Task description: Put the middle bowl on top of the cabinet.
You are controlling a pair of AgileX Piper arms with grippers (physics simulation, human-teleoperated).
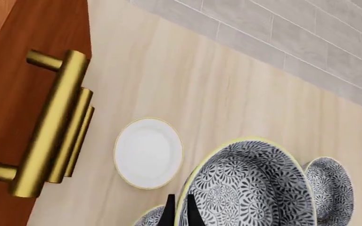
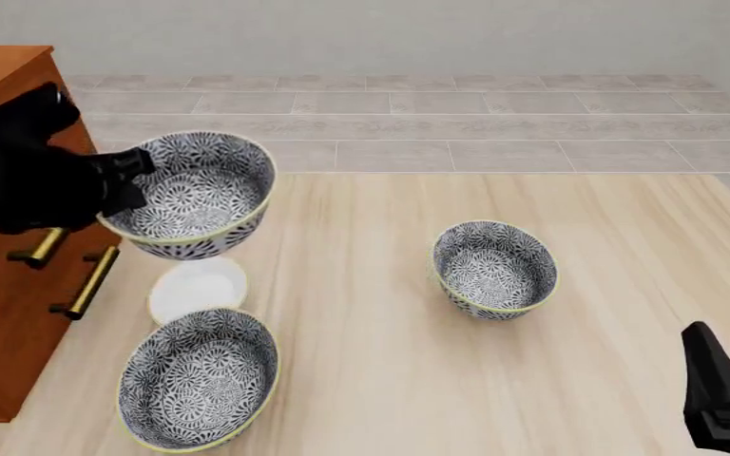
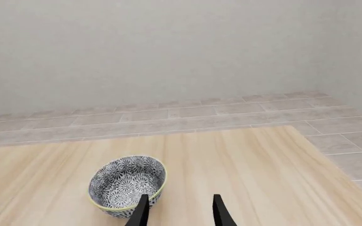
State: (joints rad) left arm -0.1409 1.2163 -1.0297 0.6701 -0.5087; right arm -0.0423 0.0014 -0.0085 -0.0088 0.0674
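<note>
In the left wrist view, the left gripper (image 1: 179, 211) pinched the rim of the middle bowl (image 1: 250, 186), one dark finger on either side of the wall, with the bowl lifted off the table (image 1: 231, 84) beside the cabinet (image 1: 24, 94) and its brass handles (image 1: 55, 127); the white plate (image 1: 148, 152) lay below on the table. In the front view, the left arm (image 2: 23, 176) reached in front of the cabinet's upper face, holding the patterned bowl raised and tilted just beside the cabinet, above the plate; a near bowl (image 2: 198, 377) and a right-hand bowl (image 2: 494, 269) rested on the table, and the right arm sat low at the near right corner. In the right wrist view, the right gripper (image 3: 179, 210) hung with fingers spread, empty, near the right-hand bowl.
</note>
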